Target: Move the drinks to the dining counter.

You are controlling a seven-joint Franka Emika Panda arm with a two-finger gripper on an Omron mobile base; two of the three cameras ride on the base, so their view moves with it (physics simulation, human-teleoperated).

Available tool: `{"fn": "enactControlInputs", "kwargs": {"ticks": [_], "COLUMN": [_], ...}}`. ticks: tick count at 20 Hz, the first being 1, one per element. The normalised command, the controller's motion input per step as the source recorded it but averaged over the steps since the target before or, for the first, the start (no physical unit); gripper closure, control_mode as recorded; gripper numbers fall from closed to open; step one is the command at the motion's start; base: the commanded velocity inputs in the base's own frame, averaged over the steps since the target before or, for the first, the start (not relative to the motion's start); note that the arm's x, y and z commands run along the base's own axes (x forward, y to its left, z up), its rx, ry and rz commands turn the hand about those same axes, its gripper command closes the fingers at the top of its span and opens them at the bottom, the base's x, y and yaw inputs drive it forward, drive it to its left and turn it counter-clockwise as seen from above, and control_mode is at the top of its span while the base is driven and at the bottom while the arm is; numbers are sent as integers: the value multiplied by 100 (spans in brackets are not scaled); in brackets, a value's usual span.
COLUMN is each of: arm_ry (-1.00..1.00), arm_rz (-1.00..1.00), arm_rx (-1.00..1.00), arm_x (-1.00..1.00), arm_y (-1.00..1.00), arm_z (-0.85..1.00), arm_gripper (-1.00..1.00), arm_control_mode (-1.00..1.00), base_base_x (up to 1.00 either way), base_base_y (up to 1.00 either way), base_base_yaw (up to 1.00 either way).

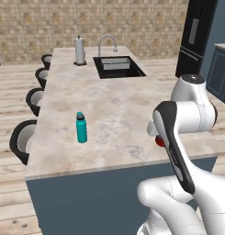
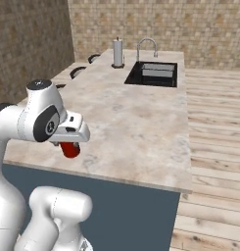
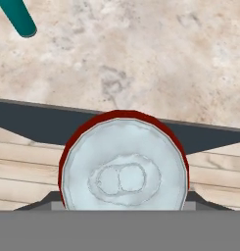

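Observation:
A short red can (image 3: pixel 124 169) with a silver top sits between the fingers of my gripper (image 3: pixel 124 202), which is shut on it. The can (image 2: pixel 69 149) hangs below the hand (image 2: pixel 67 131) at the near edge of the dining counter (image 2: pixel 141 117); beneath it I see the edge, the dark side panel and the wooden floor. Behind the arm, a bit of the can (image 1: pixel 160 141) peeks out. A teal bottle (image 1: pixel 81 128) with a dark cap stands upright on the dining counter (image 1: pixel 109 101), left of the can, and its base (image 3: pixel 19 18) shows at the top left of the hand view.
A black inset sink (image 1: pixel 118 67) with a chrome faucet (image 1: pixel 107 43) and a paper towel roll (image 1: pixel 80 50) lie at the counter's far end. Several stools (image 1: pixel 23 138) line its left side. A black fridge (image 1: pixel 196 32) stands at the far right.

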Motion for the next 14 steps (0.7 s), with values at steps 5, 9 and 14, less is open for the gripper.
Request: {"fn": "enactControlInputs", "kwargs": {"ticks": [5,9,14], "arm_ry": [0,0,2], "arm_rz": [0,0,3], "arm_rx": [0,0,0], "arm_x": [0,0,59], "arm_y": [0,0,10], "arm_z": [0,0,0], "arm_gripper": [100,100,100], "arm_control_mode": [100,100,-100], "base_base_x": [0,0,0], "base_base_y": [0,0,0], "base_base_yaw": [0,0,0]}}
